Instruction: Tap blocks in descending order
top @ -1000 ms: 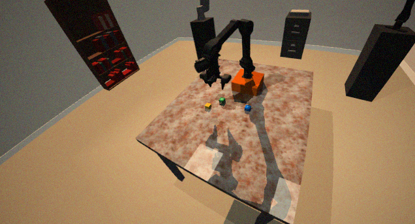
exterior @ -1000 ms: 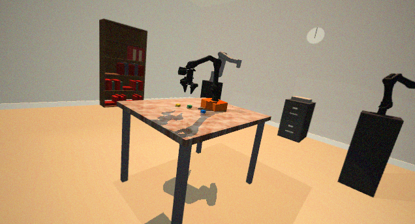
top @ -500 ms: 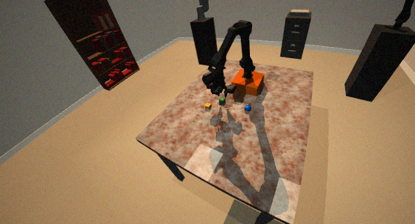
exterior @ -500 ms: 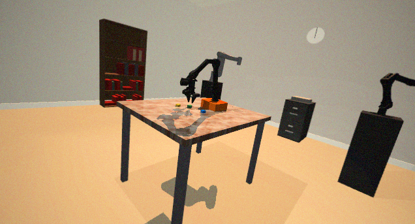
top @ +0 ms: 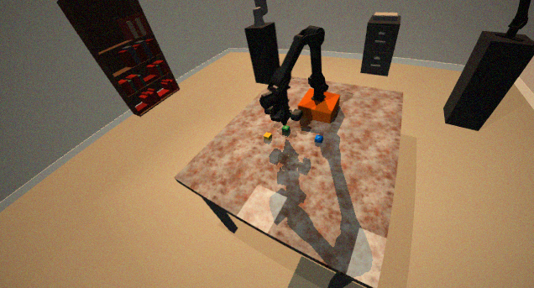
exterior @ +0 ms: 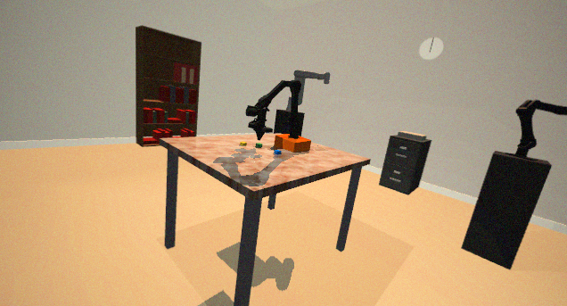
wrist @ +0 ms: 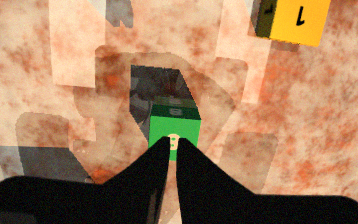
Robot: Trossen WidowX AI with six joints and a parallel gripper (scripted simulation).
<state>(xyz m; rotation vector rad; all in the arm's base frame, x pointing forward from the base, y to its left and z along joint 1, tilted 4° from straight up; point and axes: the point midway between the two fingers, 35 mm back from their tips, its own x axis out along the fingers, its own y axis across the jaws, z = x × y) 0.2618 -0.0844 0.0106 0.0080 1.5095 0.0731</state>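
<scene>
The green block (top: 285, 130) (exterior: 258, 145) (wrist: 173, 125) sits on the table. Its pale digit looks like an 8, partly hidden by the fingertips in the wrist view. My gripper (top: 285, 123) (exterior: 259, 138) (wrist: 173, 145) is shut with nothing between its fingertips, pointing down just above the green block. The yellow block (top: 268, 136) (exterior: 242, 144) (wrist: 308, 20) shows a black 1 and stands beside the green one, at the upper right of the wrist view. The blue block (top: 319, 138) (exterior: 277, 152) stands apart; its digit is too small to read, and it is outside the wrist view.
The orange base box (top: 317, 107) (exterior: 291, 144) carries the arm and stands behind the blocks on the table (top: 365, 172) (exterior: 312, 165). Dark arm shadows fall across the tabletop. A bookshelf, a drawer cabinet and other arms on pedestals stand away from the table.
</scene>
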